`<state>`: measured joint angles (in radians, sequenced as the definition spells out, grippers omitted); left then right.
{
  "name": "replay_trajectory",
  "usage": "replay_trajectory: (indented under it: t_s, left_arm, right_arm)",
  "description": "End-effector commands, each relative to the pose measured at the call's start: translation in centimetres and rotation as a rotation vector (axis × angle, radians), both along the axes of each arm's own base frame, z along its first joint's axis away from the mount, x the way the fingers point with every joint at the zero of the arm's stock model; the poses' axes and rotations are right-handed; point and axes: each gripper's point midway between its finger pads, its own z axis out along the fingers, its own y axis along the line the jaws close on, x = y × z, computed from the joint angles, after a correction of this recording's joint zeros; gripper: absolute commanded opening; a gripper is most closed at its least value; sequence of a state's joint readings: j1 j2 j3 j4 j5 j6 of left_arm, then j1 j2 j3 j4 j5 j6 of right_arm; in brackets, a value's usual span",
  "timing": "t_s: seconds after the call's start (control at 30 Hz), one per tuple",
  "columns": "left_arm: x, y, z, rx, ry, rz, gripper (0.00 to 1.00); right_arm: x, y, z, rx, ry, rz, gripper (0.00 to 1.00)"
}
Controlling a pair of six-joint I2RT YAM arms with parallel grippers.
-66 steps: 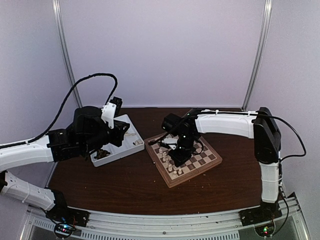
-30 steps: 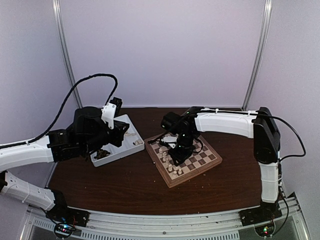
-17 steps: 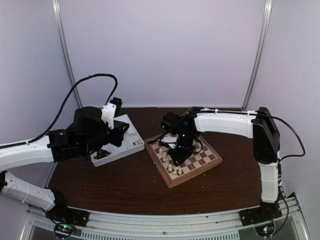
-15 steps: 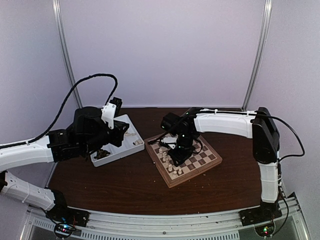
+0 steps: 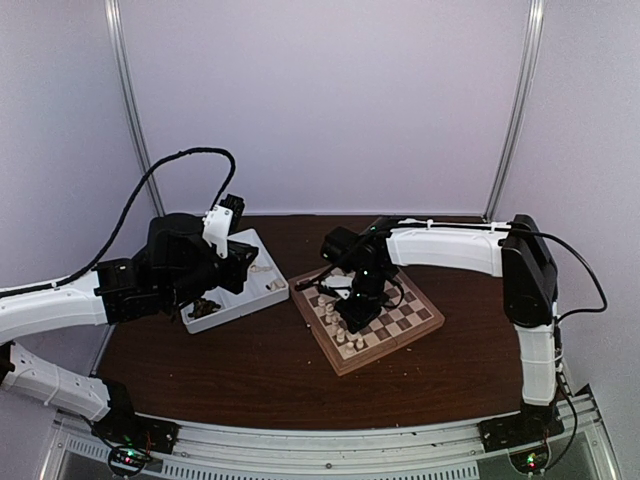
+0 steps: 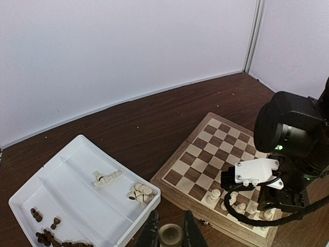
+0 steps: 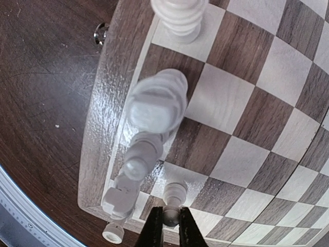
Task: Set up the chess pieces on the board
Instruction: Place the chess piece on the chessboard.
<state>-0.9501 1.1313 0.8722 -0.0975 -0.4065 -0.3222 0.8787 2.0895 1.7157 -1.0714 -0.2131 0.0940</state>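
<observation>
Just now the right tool (image 7: 171, 226) pinched together, apparently clamping a white pawn (image 7: 173, 198) at the board's (image 7: 103, 128) 7 o'clock edge: a reposition looks underway. Left tool (image 6: 170, 229) holds a brown piece (image 6: 170, 236) near the tray (image 6: 77, 154).

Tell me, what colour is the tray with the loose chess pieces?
White; the tray shows best in the left wrist view.

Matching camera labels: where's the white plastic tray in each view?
Top external: white tray sits left of centre, beside the board's left edge.
Left wrist: tray fills the lower left.
Right wrist: not in it.
Shared landmark: the chessboard, centre-right in top external, right half in left wrist, filling right wrist.
</observation>
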Motion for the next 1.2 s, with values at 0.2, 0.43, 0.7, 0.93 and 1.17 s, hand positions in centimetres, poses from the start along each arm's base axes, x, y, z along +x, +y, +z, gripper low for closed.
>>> replay_trajectory:
  t_s: [0.2, 0.43, 0.7, 0.93, 1.17]
  left_arm:
    - [0.4, 0.1, 1.2, -0.027, -0.045, 0.019, 0.00]
    - [0.4, 0.2, 1.3, -0.025, -0.050, 0.017, 0.00]
    - [0.4, 0.2, 1.0, -0.022, -0.046, 0.018, 0.00]
    - [0.4, 0.2, 1.1, -0.021, -0.049, 0.018, 0.00]
    - [0.6, -0.5, 0.7, 0.025, -0.022, -0.004, 0.00]
  right_arm:
    - [0.7, 0.4, -0.2, 0.009, -0.014, 0.000, 0.06]
    - [1.0, 0.5, 0.0, 0.011, -0.023, 0.001, 0.10]
    - [1.0, 0.5, 0.1, 0.013, -0.028, 0.002, 0.19]
    - [1.4, 0.6, 1.8, 0.036, -0.065, -0.002, 0.27]
    - [1.9, 0.3, 4.7, 0.074, -0.143, -0.003, 0.29]
